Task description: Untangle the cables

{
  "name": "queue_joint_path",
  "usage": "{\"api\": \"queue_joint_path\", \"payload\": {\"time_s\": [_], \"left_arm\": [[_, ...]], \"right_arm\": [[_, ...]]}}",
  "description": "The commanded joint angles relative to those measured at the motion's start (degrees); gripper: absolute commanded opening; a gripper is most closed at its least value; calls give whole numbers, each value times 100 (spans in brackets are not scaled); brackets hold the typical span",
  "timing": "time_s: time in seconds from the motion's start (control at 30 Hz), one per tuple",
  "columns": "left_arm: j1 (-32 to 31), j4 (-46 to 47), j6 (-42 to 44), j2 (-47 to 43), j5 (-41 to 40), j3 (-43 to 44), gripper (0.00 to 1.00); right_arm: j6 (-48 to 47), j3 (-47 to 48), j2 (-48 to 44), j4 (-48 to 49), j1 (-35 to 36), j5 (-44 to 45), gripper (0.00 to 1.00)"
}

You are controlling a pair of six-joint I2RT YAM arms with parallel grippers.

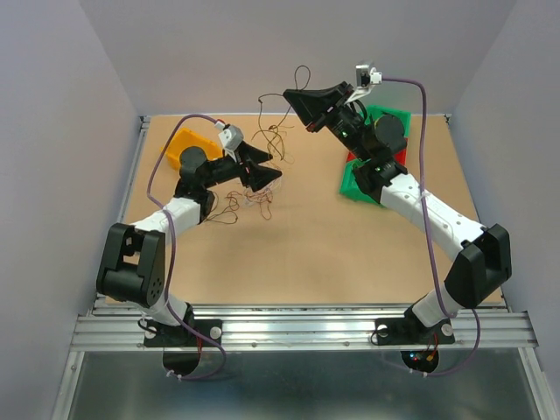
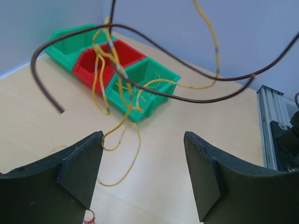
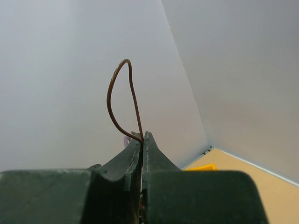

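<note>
Hanging up off the table [image 1: 306, 254], left of the row of green and red bins [image 1: 354, 185] and toward the far wall, the right claw [image 1: 288, 94] is clenched hard. On its wrist camera the jaws of that right claw [image 3: 141, 138] are pressed flat together, and a brown wire [image 3: 111, 98] springs out from between them, curling up in a narrow loop against the pale wall. That is a firm grasp on that one strand.

Over to the left claw [image 1: 270, 166], well left of the bins: it is released, fingers spread wide with nothing pinched. From its own camera the left claw [image 2: 142, 140] frames the action. The brown wire [image 2: 33, 63] sweeps across in big arcs above it, and yellow wires [image 2: 122, 93] dangle in kinked loops in front of the bins [image 2: 149, 74]. One yellow loop drops low, close by the left finger, though contact is impossible to call.

From above, the cables [image 1: 262, 199] spread in thin curls left of the bins. Some lie on the table by the left claw, and others are strung up toward the right claw's tip.
</note>
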Motion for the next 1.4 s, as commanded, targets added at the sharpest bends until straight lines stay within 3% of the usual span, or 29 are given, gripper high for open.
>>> {"api": "queue_joint_path", "payload": {"time_s": [0.0,0.17,0.27,0.3,0.4,0.73,0.9,1.03,1.2,1.37], "left_arm": [[-84,645,-124,-429,102,-35,80],[-84,786,-396,-279,163,88,73],[-84,708,-370,-262,84,97,48],[-84,464,-240,-262,-55,167,32],[-49,225,-142,-271,-311,203,0],[110,-881,464,177,-944,475,0],[434,-2067,755,782,-1707,1054,0],[1136,-2237,466,1030,-1832,1196,0],[1393,-2237,377,908,-1989,1109,0],[1393,-2246,474,670,-2210,985,0]], "right_arm": [[72,72,-132,415,78,24,1],[46,36,-88,502,201,41,1],[37,-60,-114,590,271,76,0],[29,-121,-132,617,280,68,1],[-15,-192,-193,643,315,120,1],[-673,-526,-782,372,324,1042,0],[-1586,-587,-1450,-288,324,3111,0],[-1966,-1051,-2065,-350,307,4730,1],[-2256,-1545,-2531,-350,280,5358,0],[-2511,-1695,-2330,-402,228,5701,1]]}}
